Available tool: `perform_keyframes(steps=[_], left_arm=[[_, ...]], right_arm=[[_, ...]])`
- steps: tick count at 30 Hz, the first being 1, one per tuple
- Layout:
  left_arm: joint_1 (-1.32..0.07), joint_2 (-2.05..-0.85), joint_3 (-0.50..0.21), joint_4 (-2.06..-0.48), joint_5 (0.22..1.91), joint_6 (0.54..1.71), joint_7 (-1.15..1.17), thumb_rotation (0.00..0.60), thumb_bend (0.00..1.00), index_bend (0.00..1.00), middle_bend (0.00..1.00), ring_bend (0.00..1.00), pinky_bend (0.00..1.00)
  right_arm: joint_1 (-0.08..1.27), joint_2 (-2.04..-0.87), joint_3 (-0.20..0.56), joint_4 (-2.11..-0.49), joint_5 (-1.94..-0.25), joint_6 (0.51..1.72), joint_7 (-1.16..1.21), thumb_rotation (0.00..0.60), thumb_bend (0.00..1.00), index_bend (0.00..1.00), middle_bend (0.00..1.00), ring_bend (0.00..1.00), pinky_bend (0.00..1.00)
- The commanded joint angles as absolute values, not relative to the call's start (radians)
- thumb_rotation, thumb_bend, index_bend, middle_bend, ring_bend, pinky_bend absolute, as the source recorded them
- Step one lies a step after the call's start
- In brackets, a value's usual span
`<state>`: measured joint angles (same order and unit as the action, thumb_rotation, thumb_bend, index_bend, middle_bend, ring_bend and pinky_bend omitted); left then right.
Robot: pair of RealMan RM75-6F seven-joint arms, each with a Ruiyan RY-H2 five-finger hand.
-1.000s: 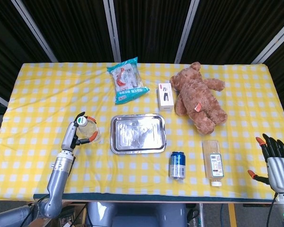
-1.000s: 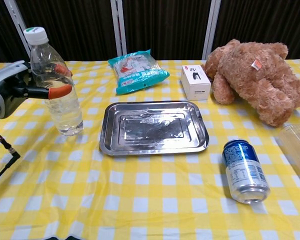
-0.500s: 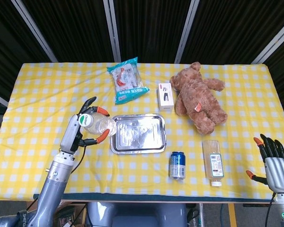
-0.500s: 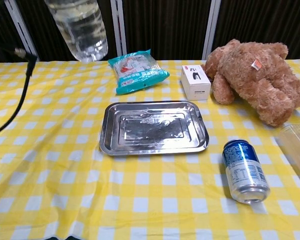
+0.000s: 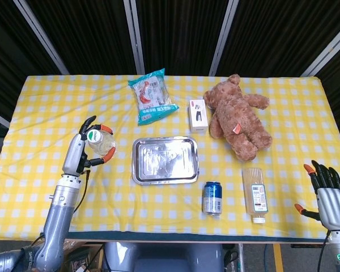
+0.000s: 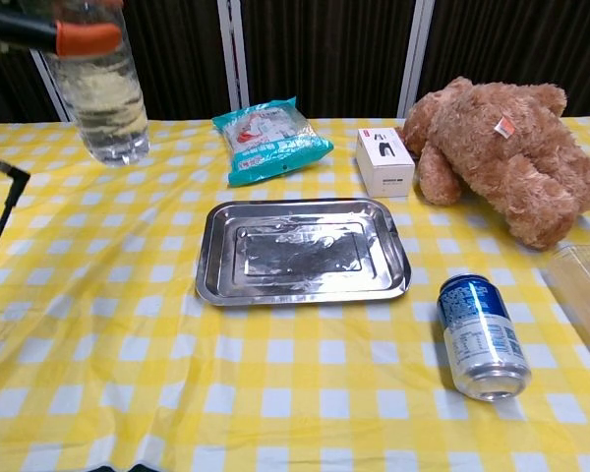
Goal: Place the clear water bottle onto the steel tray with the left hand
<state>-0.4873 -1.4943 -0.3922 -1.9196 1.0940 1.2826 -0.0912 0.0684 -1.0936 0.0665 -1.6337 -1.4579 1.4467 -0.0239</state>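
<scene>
My left hand (image 5: 82, 150) grips the clear water bottle (image 5: 100, 143) and holds it in the air left of the steel tray (image 5: 165, 160). In the chest view the bottle (image 6: 100, 96) hangs at the upper left with orange fingertips (image 6: 87, 39) across it; its cap is cut off by the frame. The tray (image 6: 302, 250) lies flat with nothing on it. My right hand (image 5: 328, 195) hovers at the table's near right corner with fingers spread and nothing in it.
A blue can (image 5: 212, 198) lies just in front of the tray's right end. A rectangular bottle (image 5: 255, 194) lies to its right. Behind the tray are a teal snack bag (image 5: 152, 96), a white box (image 5: 198, 115) and a brown teddy bear (image 5: 237, 116).
The left hand lifted the bottle off the cloth, swung it toward the tray, then drew it back left and lower. The right hand has barely moved.
</scene>
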Motion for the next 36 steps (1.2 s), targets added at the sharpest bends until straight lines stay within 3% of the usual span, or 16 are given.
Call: perform_keyframes(steps=[1,10,20,24,28,36], left_arm=[[-0.493,-1.543,-0.342,-1.796,1.097,1.217,-0.184,0.600,0.48,0.59,0.52,0.06,0.04],[-0.487,-1.566,-0.335,-1.783,1.154,1.241,-0.221,0.600,0.48,0.59,0.52,0.06,0.04],[-0.480,-1.386,-0.494,-2.244,1.176,1.363,-0.051,0.600,0.48,0.59,0.53,0.06,0.04],[-0.450,-1.308,-0.514,-2.356,1.170,1.401,0.005,0.600,0.48,0.59,0.54,0.06,0.04],[-0.415,-1.285,-0.458,-2.311,1.155,1.392,-0.030,0.600,0.47,0.59,0.54,0.06,0.04],[-0.425,-1.388,-0.345,-1.961,1.112,1.255,-0.221,0.600,0.47,0.59,0.53,0.06,0.04]], right_arm=[[0.070,-1.094,0.066,-1.633,-1.456,1.444,-0.027,0.600,0.05,0.10,0.00,0.00,0.00],[0.067,-1.093,0.065,-1.638,-1.462,1.451,-0.028,0.600,0.05,0.10,0.00,0.00,0.00],[0.069,-1.096,0.061,-1.640,-1.466,1.448,-0.037,0.600,0.05,0.10,0.00,0.00,0.00],[0.070,-1.097,0.060,-1.643,-1.466,1.446,-0.042,0.600,0.05,0.10,0.00,0.00,0.00],[0.072,-1.099,0.059,-1.645,-1.468,1.443,-0.049,0.600,0.05,0.10,0.00,0.00,0.00],[0.073,-1.101,0.062,-1.645,-1.460,1.441,-0.054,0.600,0.05,0.10,0.00,0.00,0.00]])
